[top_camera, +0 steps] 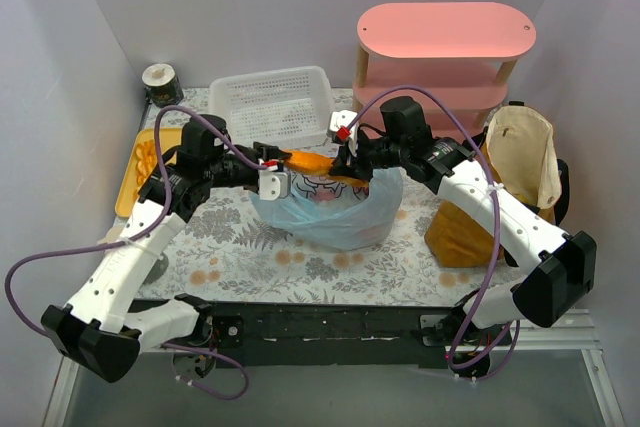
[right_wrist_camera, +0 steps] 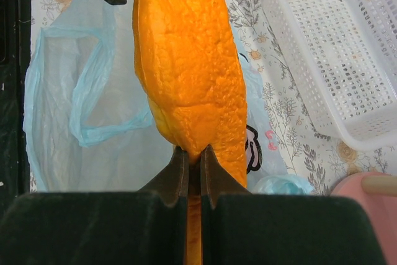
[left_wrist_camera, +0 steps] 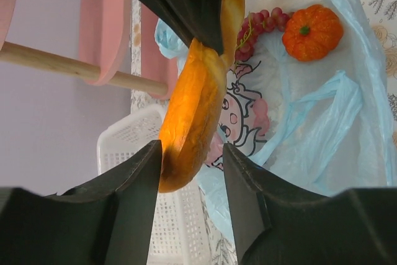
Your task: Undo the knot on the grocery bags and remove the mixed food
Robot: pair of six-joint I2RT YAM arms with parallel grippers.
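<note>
The pale blue bag (top_camera: pixel 330 215) lies open mid-table. My right gripper (top_camera: pixel 345 155) is shut on an orange-tan pastry piece (top_camera: pixel 310 160), pinching it near its middle just above the bag; this shows in the right wrist view (right_wrist_camera: pixel 193 159), with the pastry (right_wrist_camera: pixel 186 60) reaching away from the jaws. My left gripper (left_wrist_camera: pixel 192 166) is open, its jaws either side of one end of the pastry. Inside the bag lie a small orange fruit (left_wrist_camera: pixel 312 31) and reddish-purple grapes (left_wrist_camera: pixel 260 23); a cartoon is printed on the bag itself. The mustard tote (top_camera: pixel 520 177) stands at the right.
A white perforated basket (top_camera: pixel 272 105) sits behind the bag. A pink shelf (top_camera: pixel 445 47) stands at the back right. A yellow tray (top_camera: pixel 130 187) with pastry slices lies at the left edge. A dark cup (top_camera: pixel 160 82) is in the back left corner.
</note>
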